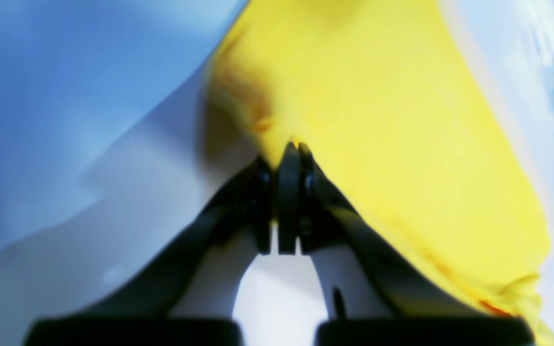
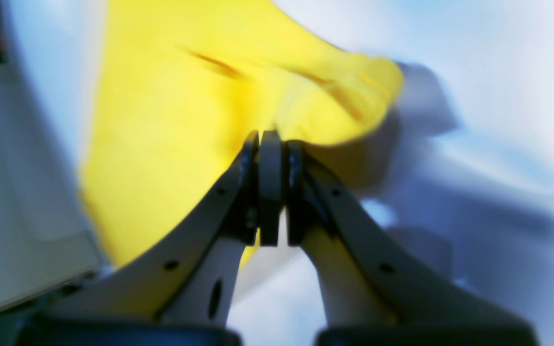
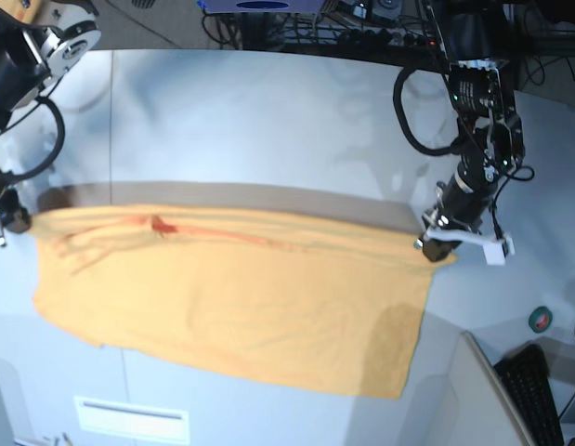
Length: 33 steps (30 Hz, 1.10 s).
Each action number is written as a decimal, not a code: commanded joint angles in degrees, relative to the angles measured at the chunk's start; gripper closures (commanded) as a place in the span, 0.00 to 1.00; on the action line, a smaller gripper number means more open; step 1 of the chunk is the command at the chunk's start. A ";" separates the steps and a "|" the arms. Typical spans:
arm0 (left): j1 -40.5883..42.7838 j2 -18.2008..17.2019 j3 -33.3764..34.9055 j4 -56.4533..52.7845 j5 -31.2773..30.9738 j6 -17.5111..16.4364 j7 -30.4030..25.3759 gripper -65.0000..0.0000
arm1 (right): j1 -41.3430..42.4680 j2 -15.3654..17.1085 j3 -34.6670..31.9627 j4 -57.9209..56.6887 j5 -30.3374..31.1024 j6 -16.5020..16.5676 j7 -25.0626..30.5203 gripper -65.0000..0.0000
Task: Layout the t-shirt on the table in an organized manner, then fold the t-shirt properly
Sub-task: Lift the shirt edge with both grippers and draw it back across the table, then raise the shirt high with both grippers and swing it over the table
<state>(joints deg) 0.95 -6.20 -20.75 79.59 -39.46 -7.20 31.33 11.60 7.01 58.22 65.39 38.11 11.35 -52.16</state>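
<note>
Both the left hand and right hand pinch the t-shirt tight.

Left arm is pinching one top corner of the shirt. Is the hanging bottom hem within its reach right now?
Probably not. The left gripper is shut on the t-shirt, so it would have to let go first; the right gripper holds the other corner.

A robotics lab or test workspace is showing here. Two black robot arms are working over a wide pale table. Bundles of cables and electronics are crowding the far edge. A keyboard and a roll of tape are sitting near right.
</note>
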 commanded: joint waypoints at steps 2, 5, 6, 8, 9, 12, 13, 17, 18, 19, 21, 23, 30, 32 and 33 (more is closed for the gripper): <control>-2.31 -0.53 0.23 4.85 -0.58 -0.40 1.59 1.00 | 2.16 1.21 0.03 3.23 0.97 -1.46 -1.16 1.00; -3.63 -0.44 -0.13 9.59 -0.58 -0.31 4.40 1.00 | 4.98 1.30 0.03 5.52 0.97 -2.17 -3.18 1.00; -4.25 -0.44 -0.21 11.09 -0.58 -0.31 5.11 1.00 | 6.03 1.30 -0.06 6.22 0.97 -2.17 -4.06 1.00; -4.95 -0.44 -0.48 13.11 -0.67 -0.31 6.60 1.00 | 7.79 1.30 -0.06 7.98 0.97 -2.17 -6.43 1.00; -4.95 -0.62 -0.48 13.99 -0.67 -0.31 7.04 1.00 | 8.32 1.30 -0.06 8.86 0.97 -2.17 -7.57 1.00; -2.93 -0.62 -0.48 15.75 -0.67 -0.31 7.22 1.00 | 7.88 1.30 0.03 11.67 0.97 -2.17 -9.86 1.00; -1.79 -0.62 -0.48 16.10 -0.67 -0.31 7.13 1.00 | 6.91 1.21 0.03 11.67 0.97 -2.17 -10.12 1.00; 3.40 -0.53 -0.48 16.10 -0.67 -0.31 6.95 1.00 | 2.69 1.04 0.11 11.49 0.97 -2.17 -9.95 1.00; 4.63 -0.44 -0.48 16.01 -0.67 -0.31 6.95 1.00 | 1.64 0.95 0.11 11.49 0.97 -2.17 -9.95 1.00; 5.95 -0.44 -0.48 15.92 -0.67 -0.31 6.95 1.00 | 0.40 0.95 0.11 11.49 0.97 -2.08 -9.86 1.00; 8.50 -0.44 -0.48 15.84 -0.67 -0.31 6.87 1.00 | -2.06 0.95 0.11 11.49 0.97 -2.08 -8.98 1.00; 11.14 -0.44 -0.48 15.84 -0.67 -0.31 6.87 1.00 | -5.22 0.95 0.11 11.49 0.97 -1.99 -7.05 1.00; 18.70 -0.44 -0.48 15.75 -0.58 -0.31 6.87 1.00 | -14.36 0.78 0.20 11.49 1.32 -1.73 -3.97 1.00; 20.28 -0.53 -0.48 15.75 -0.58 -0.31 6.78 1.00 | -16.47 0.78 0.20 11.49 1.32 -1.64 -3.97 1.00; 20.90 -0.70 -0.48 15.75 -0.58 -0.31 6.78 1.00 | -17.35 0.60 0.20 11.49 1.32 -1.64 -3.97 1.00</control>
<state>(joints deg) 22.15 -6.22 -20.99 94.39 -39.29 -7.29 39.31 -6.02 6.57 58.13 75.79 38.76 9.43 -56.55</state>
